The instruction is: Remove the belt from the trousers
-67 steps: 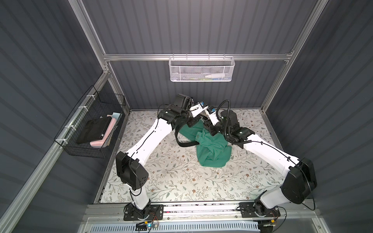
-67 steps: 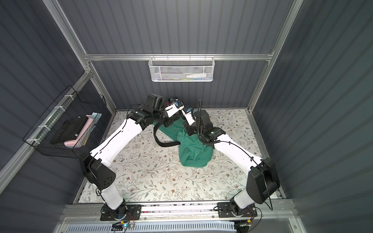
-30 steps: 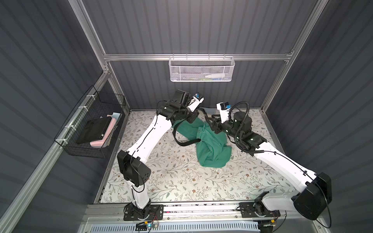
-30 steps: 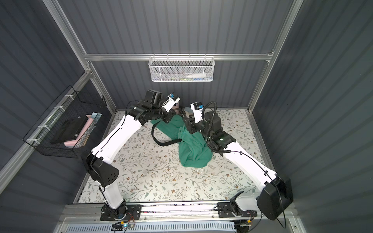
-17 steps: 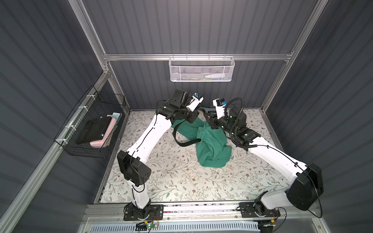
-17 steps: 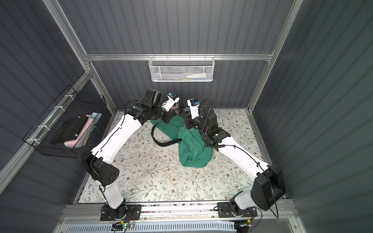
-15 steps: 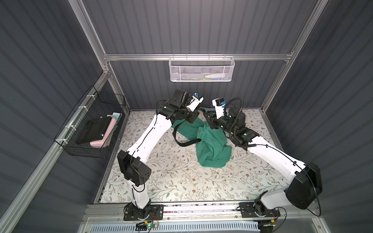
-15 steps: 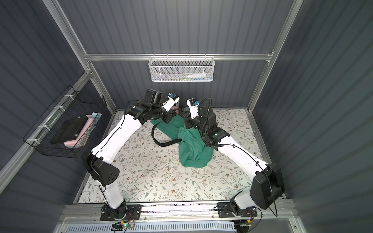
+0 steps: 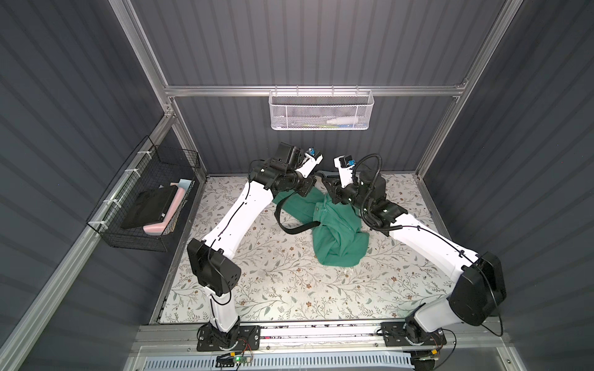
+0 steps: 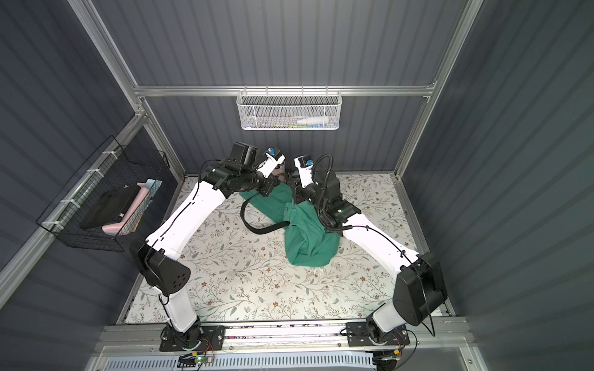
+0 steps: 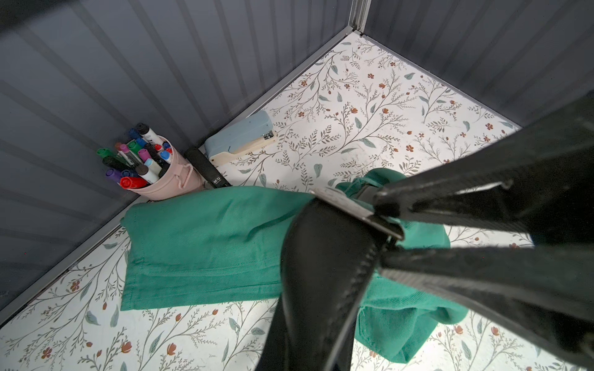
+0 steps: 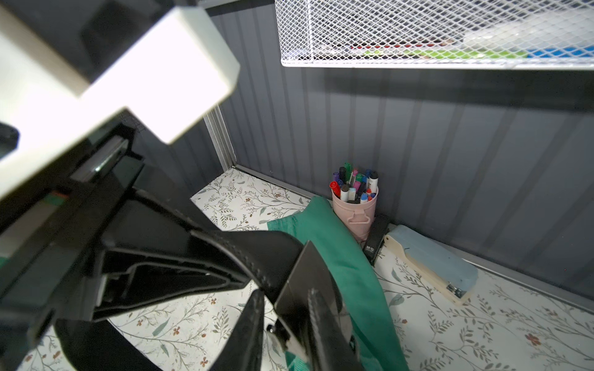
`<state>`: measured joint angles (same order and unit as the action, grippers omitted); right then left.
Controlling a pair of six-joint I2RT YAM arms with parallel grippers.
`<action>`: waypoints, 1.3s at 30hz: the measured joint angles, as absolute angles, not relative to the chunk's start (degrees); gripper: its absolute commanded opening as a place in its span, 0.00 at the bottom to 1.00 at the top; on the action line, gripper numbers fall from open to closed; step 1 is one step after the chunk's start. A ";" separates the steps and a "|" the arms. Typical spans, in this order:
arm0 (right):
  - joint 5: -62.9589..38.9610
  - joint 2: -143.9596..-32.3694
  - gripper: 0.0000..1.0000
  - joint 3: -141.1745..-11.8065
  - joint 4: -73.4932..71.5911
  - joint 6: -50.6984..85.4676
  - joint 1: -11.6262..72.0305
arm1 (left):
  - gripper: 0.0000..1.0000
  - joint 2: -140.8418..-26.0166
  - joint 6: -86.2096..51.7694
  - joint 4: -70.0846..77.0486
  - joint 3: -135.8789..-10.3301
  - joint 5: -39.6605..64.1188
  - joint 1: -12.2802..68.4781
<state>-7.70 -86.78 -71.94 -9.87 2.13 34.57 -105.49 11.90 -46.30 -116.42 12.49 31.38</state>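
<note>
Pinching the belt (image 11: pixel 321 273) just behind its metal buckle (image 11: pixel 350 204), the left gripper (image 11: pixel 382 225) is clamped tight on the strap. It holds that end raised above the trousers (image 9: pixel 337 231), apparently to offer the buckle in free air where the other arm can reach it. The right gripper (image 12: pixel 284 298) meets it there. In the right wrist view its jaws stand narrow on either side of the buckle's dark plate. A sliver of table shows between one finger and the plate, so I cannot tell whether it has a real hold. Both wrists sit close together at the far middle of the floral table (image 9: pixel 273 282), near the back wall.

From the raised end the belt drops in a loose black loop, seen in both top views. It sweeps over the table on the left arm's side and runs into the green waistband, so it looks not yet out of the loops. The trousers lie crumpled in a heap, partly under the right wrist. One leg stretches toward the back wall beside a pink pen cup (image 11: pixel 160 180) and a blue stapler (image 11: pixel 239 136).

Nothing pins the cloth, so a pull on the buckle end would likely drag the trousers along. I judge the step in hand to be a handover or regrip at the buckle. That would free one arm to hold the waistband down while the other draws the strap out.
</note>
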 measured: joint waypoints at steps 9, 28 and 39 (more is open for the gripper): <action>-7.68 -87.42 0.23 -71.94 -10.35 1.69 34.61 | 0.00 -105.49 11.40 -46.89 -116.42 12.82 31.40; -7.22 -88.62 0.00 -71.83 -12.32 1.08 34.87 | 0.00 -105.49 7.90 -47.77 -116.42 14.85 31.35; -7.09 -88.29 0.02 -67.64 -18.55 2.39 34.89 | 0.00 -105.49 6.48 -48.64 -117.16 15.16 31.14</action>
